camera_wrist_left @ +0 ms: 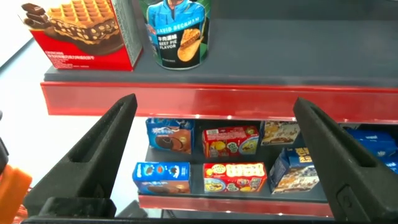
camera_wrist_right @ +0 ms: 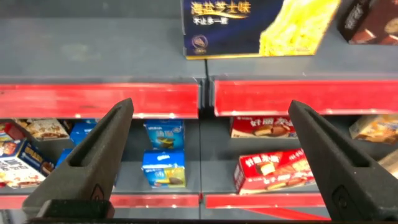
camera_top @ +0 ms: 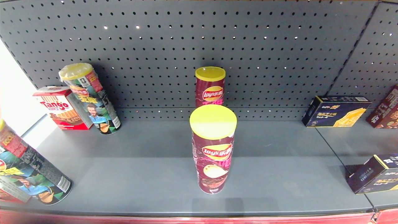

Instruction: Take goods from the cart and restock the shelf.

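So: two purple chip cans stand upright mid-shelf, front can [camera_top: 213, 149] near the red front lip [camera_top: 186, 219], rear can [camera_top: 210, 87] straight behind it against the pegboard back [camera_top: 248, 46].

Both look placed and stable, so my read is that restocking is partly done.

Left gripper [camera_wrist_left: 214, 101] has its jaws spread wide and empty. It hangs in front of the lip, below the green can [camera_wrist_left: 179, 34] and wafer box [camera_wrist_left: 84, 31]. Right gripper [camera_wrist_right: 211, 104] is the same, spread and holding nothing, out in front below the blue box [camera_wrist_right: 261, 28].

With nothing in hand, I'd guess the next move is another pickup from the cart.

Open room:
- Bare shelf deck [camera_top: 140, 174] runs wide either side of the chip cans.
- The left gap ends at the green can and the near-left can [camera_top: 28, 168], which leans in that view.
- The right gap ends at the panel seam [camera_top: 342, 155], with a dark box [camera_top: 373, 174] just past it.

Risks:
- The front can is tall and close to the edge, so a brush could tip it off.
- Lower shelves [camera_wrist_left: 205, 168] are already packed with boxes.
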Available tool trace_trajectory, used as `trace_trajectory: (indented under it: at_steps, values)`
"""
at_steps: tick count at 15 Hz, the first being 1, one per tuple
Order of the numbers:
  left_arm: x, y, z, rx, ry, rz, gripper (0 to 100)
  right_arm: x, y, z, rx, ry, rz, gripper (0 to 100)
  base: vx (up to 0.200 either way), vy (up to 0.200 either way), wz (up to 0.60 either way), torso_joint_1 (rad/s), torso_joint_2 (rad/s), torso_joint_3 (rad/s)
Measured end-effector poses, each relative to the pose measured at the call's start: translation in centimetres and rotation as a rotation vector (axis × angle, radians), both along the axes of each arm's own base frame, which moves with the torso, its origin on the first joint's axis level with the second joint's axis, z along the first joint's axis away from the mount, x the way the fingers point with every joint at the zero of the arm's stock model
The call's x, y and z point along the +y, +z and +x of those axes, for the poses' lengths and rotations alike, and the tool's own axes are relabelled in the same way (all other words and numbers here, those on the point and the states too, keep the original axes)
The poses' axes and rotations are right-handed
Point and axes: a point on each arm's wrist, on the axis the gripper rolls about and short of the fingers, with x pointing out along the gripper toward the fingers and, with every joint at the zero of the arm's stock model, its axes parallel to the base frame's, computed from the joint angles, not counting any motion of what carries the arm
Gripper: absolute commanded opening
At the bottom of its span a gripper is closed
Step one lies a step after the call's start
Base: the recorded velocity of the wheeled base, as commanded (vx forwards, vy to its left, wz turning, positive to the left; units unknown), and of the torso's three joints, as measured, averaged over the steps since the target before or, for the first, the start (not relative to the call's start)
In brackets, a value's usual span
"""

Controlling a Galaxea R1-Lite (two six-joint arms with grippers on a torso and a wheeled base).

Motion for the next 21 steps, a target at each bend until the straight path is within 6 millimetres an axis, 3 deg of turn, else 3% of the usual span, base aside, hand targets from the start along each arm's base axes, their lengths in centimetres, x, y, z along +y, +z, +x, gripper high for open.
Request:
trace_trajectory:
  at_steps: [3, 6, 16, 21]
  values:
    - [0.0, 0.01, 0.0, -0.001, 0.0, 0.001, 100, 0.0, 0.01, 0.0, -0.001, -0.001, 0.0, 100, 0.0, 0.0, 0.0, 0.0, 0.0, 0.0]
    - [-0.01, 0.01, 0.0, -0.001, -0.002, 0.0, 100, 0.0, 0.02, 0.0, -0.001, 0.0, 0.0, 100, 0.0, 0.2, 0.0, 0.002, 0.0, -0.001]
    - [0.01, 0.01, 0.0, -0.001, 0.006, 0.0, 100, 0.0, 0.01, 0.0, -0.001, 0.0, 0.0, 100, 0.0, 0.0, 0.0, 0.0, 0.0, 0.0]
    - [-0.01, 0.0, 0.0, 0.0, -0.003, 0.001, 100, 0.0, 0.02, 0.0, -0.001, 0.0, 0.0, 100, 0.0, -0.08, 0.0, 0.001, 0.0, 0.001]
